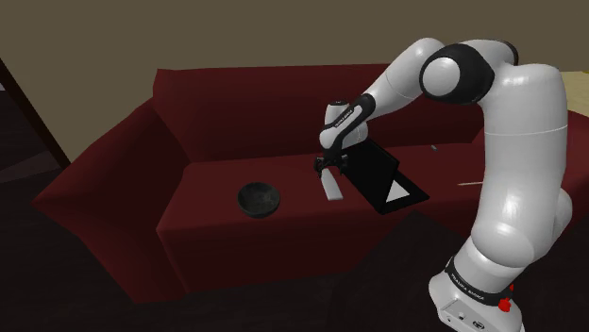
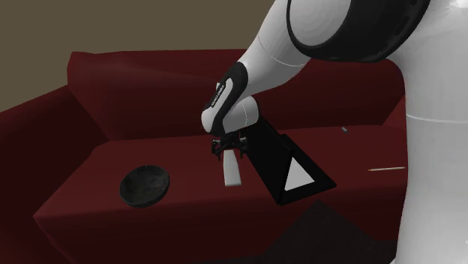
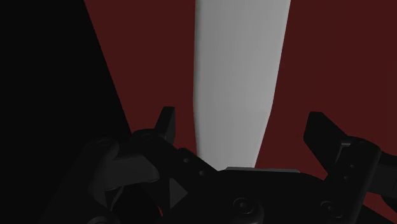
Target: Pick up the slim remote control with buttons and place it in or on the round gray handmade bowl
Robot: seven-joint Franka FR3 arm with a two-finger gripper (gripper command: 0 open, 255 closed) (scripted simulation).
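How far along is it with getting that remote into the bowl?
Barely started. Done: the gripper sits right over the pale remote on the red sofa, open with a finger on either side. In hand: the grasp, not yet closed. Left: lifting it, carrying it to the dark bowl, which holds nothing, and letting go.

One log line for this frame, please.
phase: pre-grasp | pincer: open, straddling remote, no contact | remote: flat on sofa seat | bowl: apart, same seat
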